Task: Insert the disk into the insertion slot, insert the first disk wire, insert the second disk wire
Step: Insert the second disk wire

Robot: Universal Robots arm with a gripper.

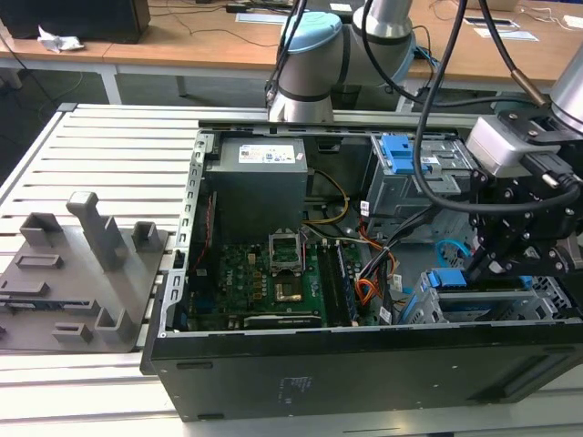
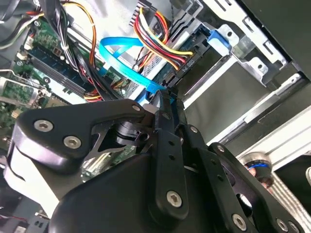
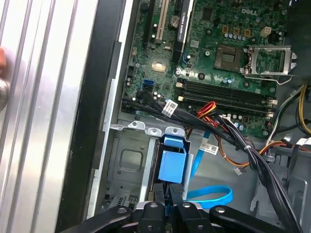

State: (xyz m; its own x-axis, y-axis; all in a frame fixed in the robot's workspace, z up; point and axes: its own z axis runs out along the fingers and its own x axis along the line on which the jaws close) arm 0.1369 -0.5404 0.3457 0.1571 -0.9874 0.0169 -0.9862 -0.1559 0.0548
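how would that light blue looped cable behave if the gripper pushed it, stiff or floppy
Probably springy rather than limp: the light-blue cable holds an open loop by itself in the first wrist view. It looks thin and flat, so likely light and quick to bend aside. Its smooth jacket may slip past the gripper.

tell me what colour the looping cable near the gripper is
Light blue. The second disk wire shows best in the first wrist view, looping just beside the gripper.

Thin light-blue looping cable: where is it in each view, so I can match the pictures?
Exterior view: thin light-blue cable, toward the exterior view's right, beside the black gripper.
Second wrist view: cable curves beyond the gripper.
First wrist view: cable loops beside the blue disk carrier.
Shared landmark: green motherboard.
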